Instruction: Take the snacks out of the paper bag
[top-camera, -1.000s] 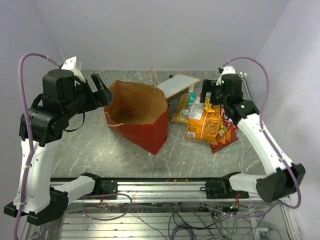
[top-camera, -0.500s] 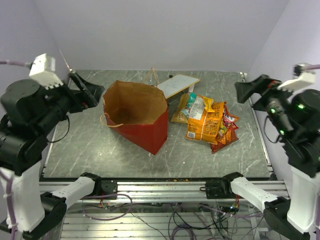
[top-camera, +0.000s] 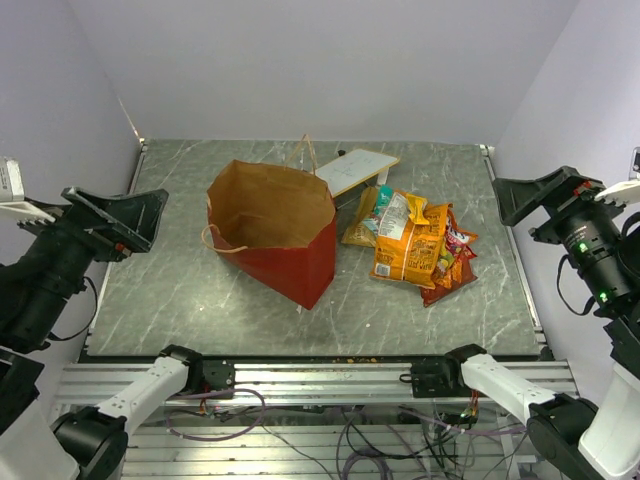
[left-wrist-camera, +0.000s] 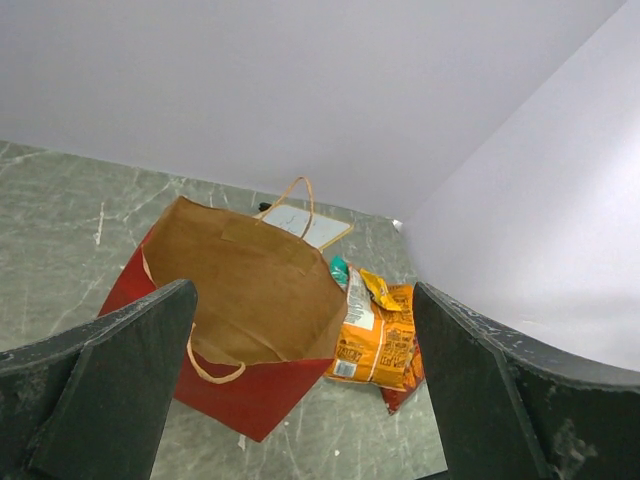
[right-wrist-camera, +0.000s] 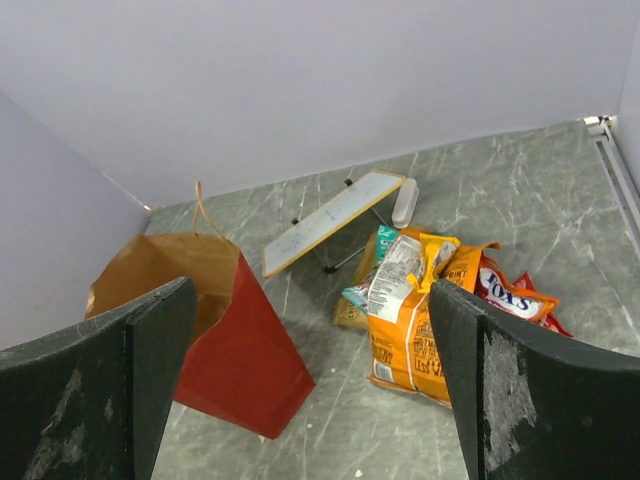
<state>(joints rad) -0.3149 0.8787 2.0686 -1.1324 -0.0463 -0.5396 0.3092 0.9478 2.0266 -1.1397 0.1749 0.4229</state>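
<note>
Both my claws, L and R, hang spread wide, nothing pinched, high off the worktop, prob. because the paper bag below and between them gapes w/ no packet showing inside, the snacks heaped below-left of my R claw.

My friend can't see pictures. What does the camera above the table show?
A big red paper bag stands open on a grey table, a heap of snack packets beside it. The robot's left fingers and right fingers hang open at the sides, holding nothing.
</note>
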